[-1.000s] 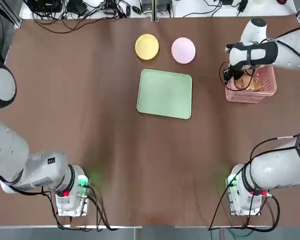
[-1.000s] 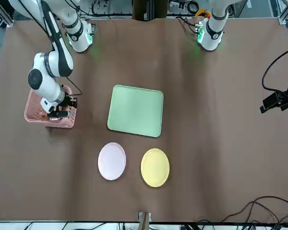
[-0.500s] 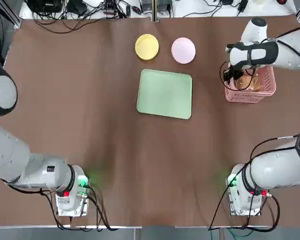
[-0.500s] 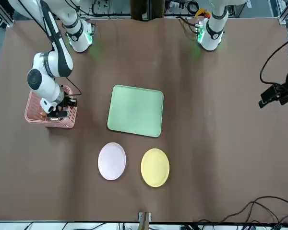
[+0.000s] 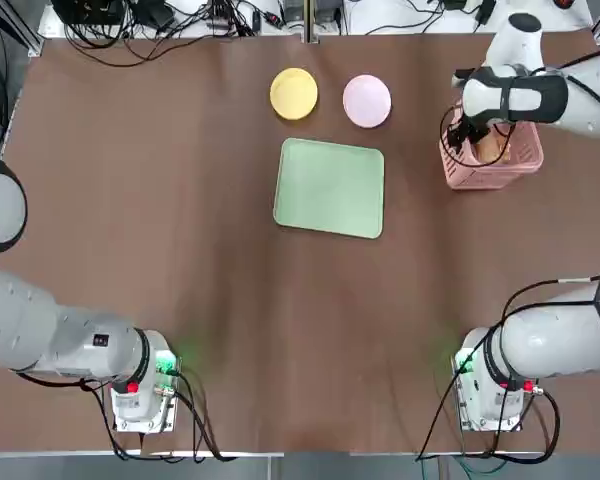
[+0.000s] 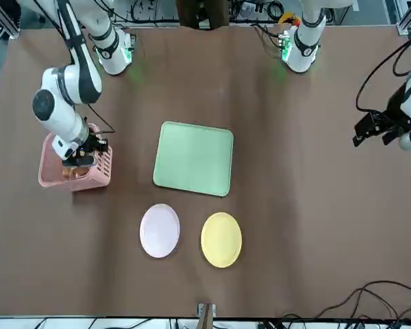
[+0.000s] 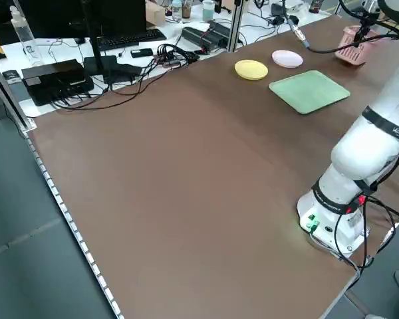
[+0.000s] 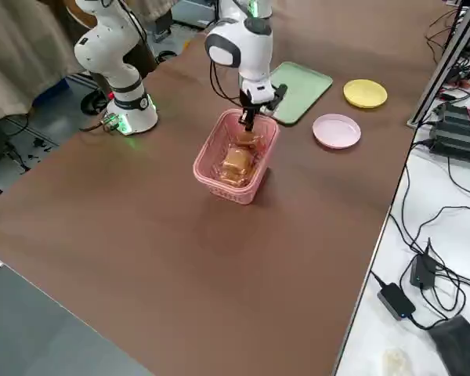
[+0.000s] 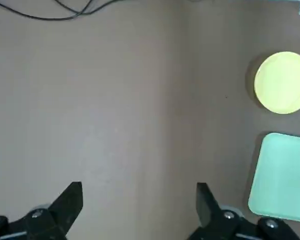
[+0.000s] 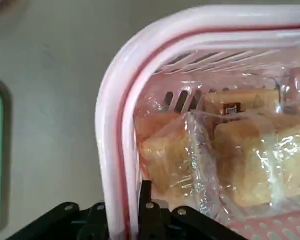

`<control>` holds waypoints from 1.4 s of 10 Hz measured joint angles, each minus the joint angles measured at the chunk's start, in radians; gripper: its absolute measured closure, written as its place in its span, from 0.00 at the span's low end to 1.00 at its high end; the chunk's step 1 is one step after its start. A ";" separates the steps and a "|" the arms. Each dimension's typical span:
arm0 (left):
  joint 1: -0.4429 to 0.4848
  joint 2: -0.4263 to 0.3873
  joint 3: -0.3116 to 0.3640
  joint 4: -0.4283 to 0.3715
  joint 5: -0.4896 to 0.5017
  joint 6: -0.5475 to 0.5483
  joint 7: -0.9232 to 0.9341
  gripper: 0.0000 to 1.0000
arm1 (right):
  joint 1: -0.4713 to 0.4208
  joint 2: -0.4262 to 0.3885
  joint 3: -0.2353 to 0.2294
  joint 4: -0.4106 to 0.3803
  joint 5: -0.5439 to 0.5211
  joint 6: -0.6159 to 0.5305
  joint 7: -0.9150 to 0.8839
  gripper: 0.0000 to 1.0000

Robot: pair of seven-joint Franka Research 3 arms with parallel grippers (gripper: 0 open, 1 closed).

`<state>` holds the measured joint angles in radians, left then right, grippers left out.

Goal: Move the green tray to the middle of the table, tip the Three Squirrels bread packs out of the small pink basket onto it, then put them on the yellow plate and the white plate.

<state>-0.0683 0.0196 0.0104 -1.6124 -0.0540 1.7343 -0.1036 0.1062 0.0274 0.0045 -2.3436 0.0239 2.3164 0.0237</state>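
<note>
I have the right gripper [image 10: 122, 220] clenched on the basket [image 5: 490, 160] rim nearest the tray [image 5: 330, 187], so the packs [image 10: 230, 150] can be tipped onto it mid-desk, while the left gripper [image 9: 140, 210] hangs released off to my left.

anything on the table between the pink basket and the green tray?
No. In the top view the stretch of table between the small pink basket and the green tray is bare brown surface; the front view agrees.
</note>
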 joint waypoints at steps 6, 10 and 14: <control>0.007 0.013 0.007 0.001 0.017 0.015 0.014 0.00 | 0.164 -0.087 0.009 0.222 0.296 -0.268 0.004 0.93; 0.031 0.091 0.013 0.082 0.023 0.035 0.021 0.00 | 0.366 -0.080 0.012 0.242 0.692 -0.100 0.006 0.93; 0.031 0.118 0.004 0.093 0.023 0.032 0.026 0.00 | 0.553 0.028 0.013 0.279 1.014 0.149 -0.002 0.93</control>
<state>-0.0373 0.1373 0.0145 -1.5199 -0.0310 1.7664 -0.0775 0.6591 0.0553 0.0179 -2.0650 1.0376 2.4652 0.0218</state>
